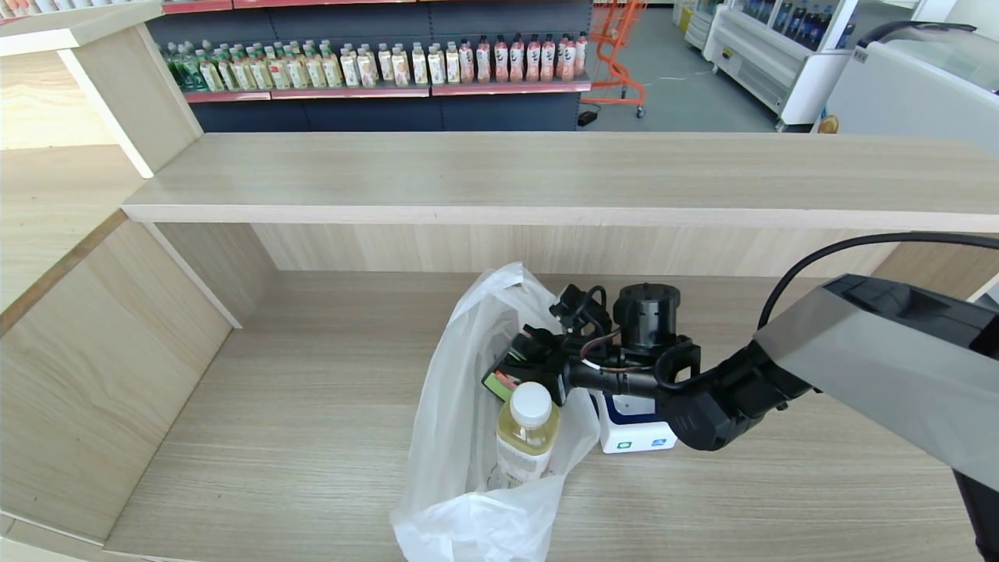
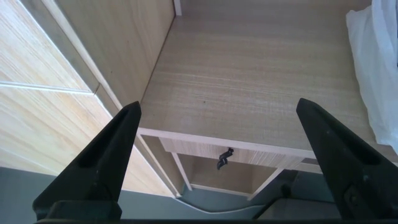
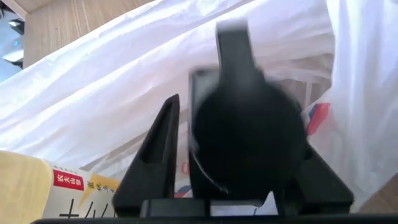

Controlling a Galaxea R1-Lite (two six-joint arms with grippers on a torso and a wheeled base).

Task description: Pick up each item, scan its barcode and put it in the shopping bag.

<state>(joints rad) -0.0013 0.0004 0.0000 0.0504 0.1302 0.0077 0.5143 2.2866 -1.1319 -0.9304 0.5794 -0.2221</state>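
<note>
A white shopping bag stands open in the middle of the counter. Inside it stands a bottle of pale yellow drink with a white cap, also visible in the right wrist view. My right gripper is down inside the bag, just behind the bottle. A dark item sits between its spread fingers, blurred, with a slit of bag showing beside one finger. Its green and black edge is down inside the bag. My left gripper hangs open and empty above the counter's near left corner.
A white scanner box stands on the counter just right of the bag, under my right arm. A raised wooden ledge runs along the back and a side wall closes the left. The bag's edge shows in the left wrist view.
</note>
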